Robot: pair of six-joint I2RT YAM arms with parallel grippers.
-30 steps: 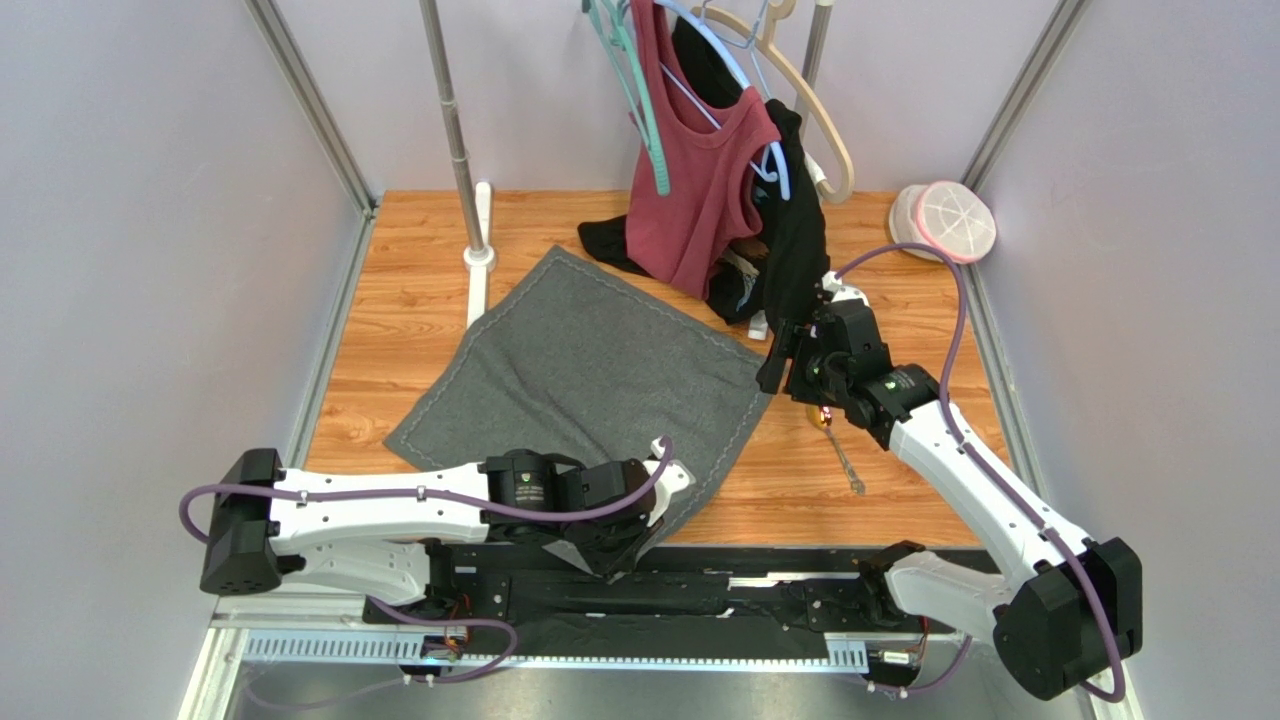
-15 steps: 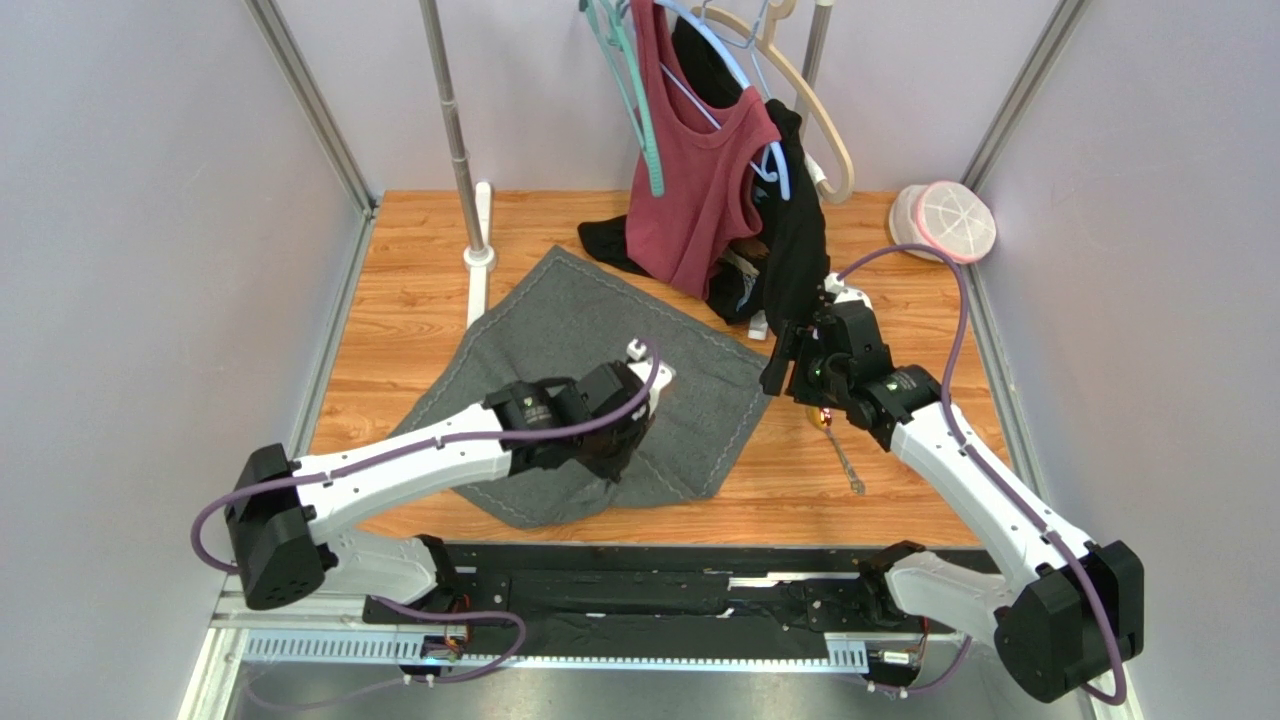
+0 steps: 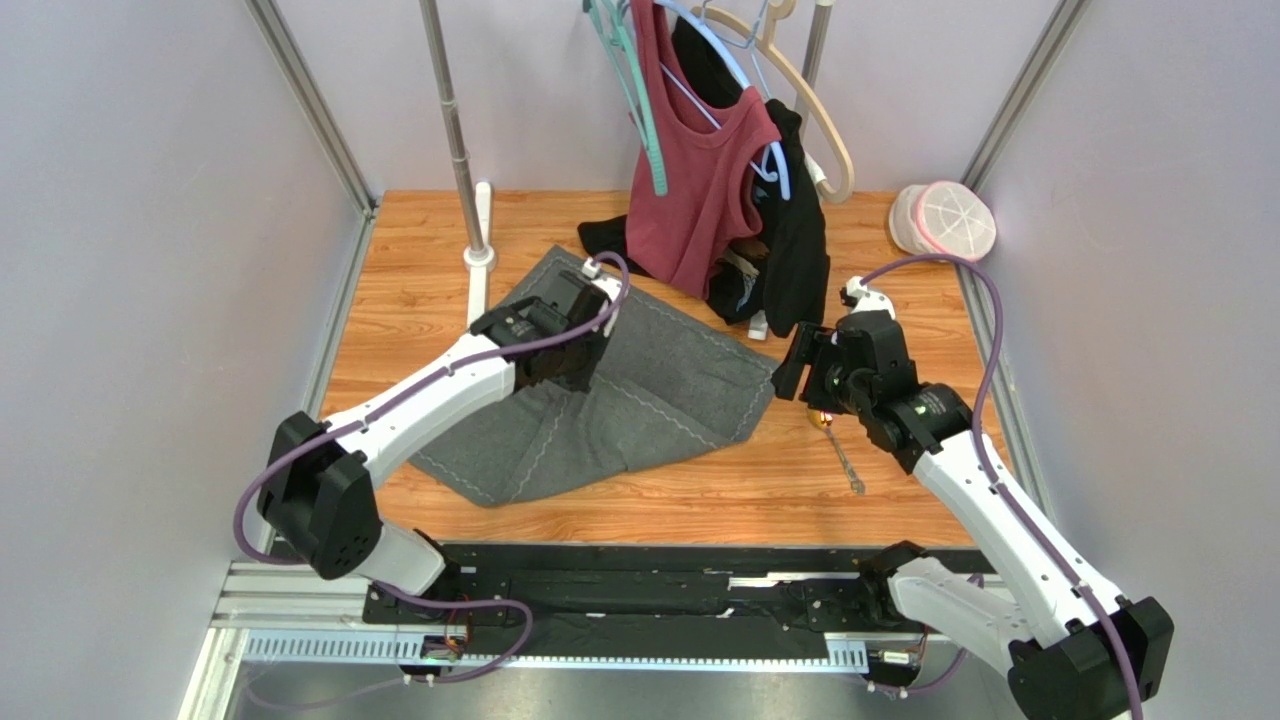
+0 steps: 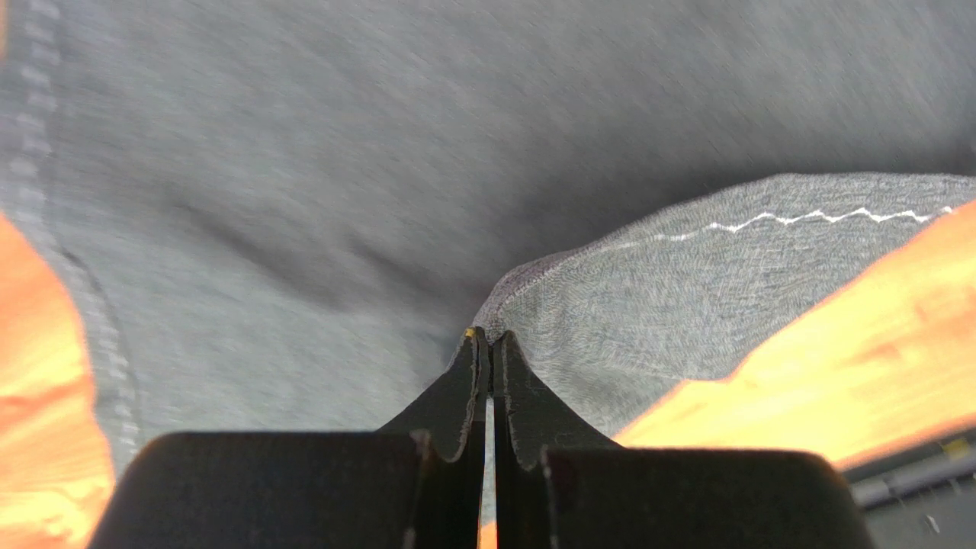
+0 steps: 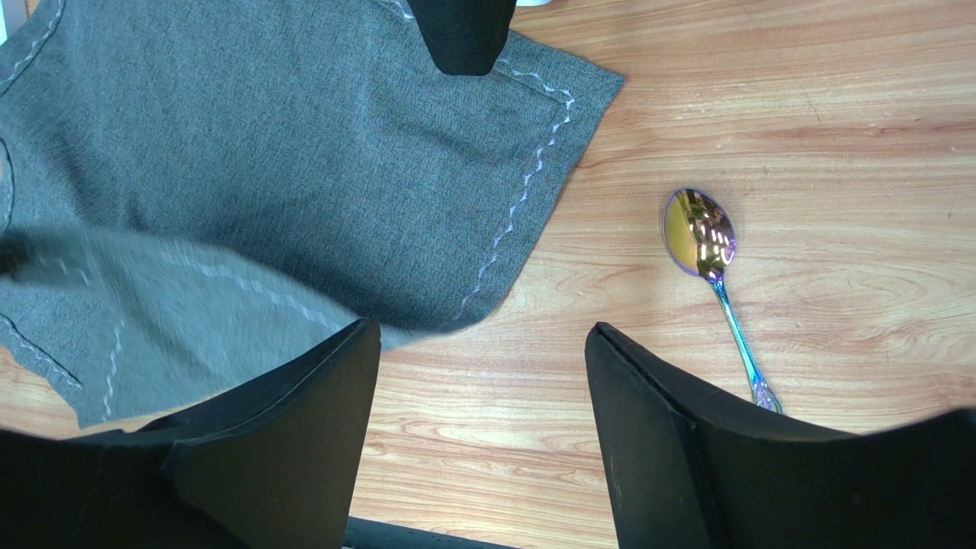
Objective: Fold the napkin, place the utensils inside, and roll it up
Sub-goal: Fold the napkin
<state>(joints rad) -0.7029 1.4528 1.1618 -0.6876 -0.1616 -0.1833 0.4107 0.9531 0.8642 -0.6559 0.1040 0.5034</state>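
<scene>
Left gripper point(image 4: 490, 343), clamped on the dark grey stitched felt napkin's point(image 3: 661, 398) corner, should lay borders flush; right gripper point(image 5: 481, 334) hangs agape.

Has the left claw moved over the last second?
Yes. The left gripper, shut on the napkin, went from the near edge of the table toward the pole.

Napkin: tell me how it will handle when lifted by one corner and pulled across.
Probably floppy: the napkin drapes in a curved fold from where the left gripper pinches it. Likely light, since thin closed tips carry that flap. Its felt-like surface probably grips rather than slides, so it may bunch on the wooden table.
</scene>
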